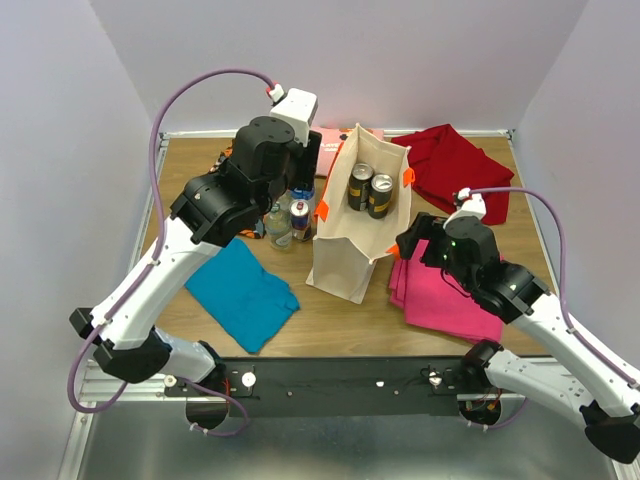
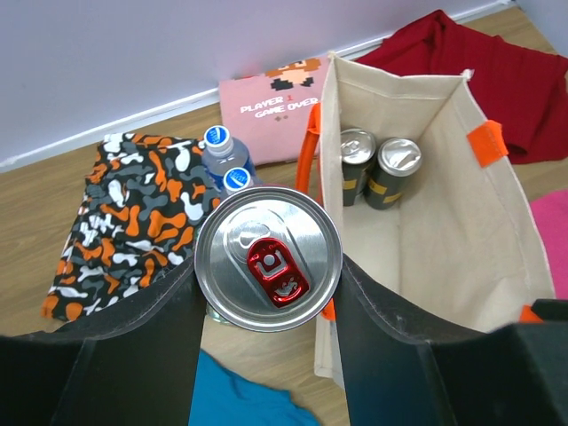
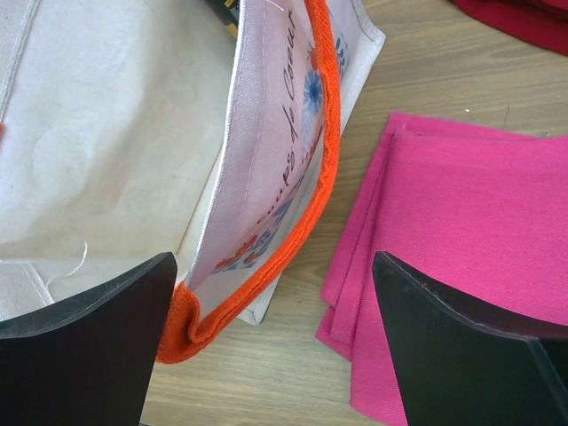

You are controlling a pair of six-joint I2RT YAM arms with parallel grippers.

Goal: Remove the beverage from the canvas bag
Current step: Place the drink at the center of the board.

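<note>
Left wrist showed the left claw (image 2: 268,271) grasping a rigid, probably slippery silver drink can (image 2: 266,226) by its sides beside the beige canvas bag (image 2: 461,222); right claw (image 3: 273,266) stood released.

A teal cloth (image 1: 242,290) and a magenta cloth (image 1: 430,300) lie folded on the wooden counter (image 1: 330,320). A red cloth (image 1: 455,165), a camouflage-print cloth (image 2: 133,213) and a pink printed shirt (image 2: 275,111) lie farther back.

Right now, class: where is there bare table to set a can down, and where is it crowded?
Bare: the wooden strip of table at the near edge, between the teal cloth and the pink cloth, in front of the bag. Crowded: left of the bag, where bottles cluster.
</note>
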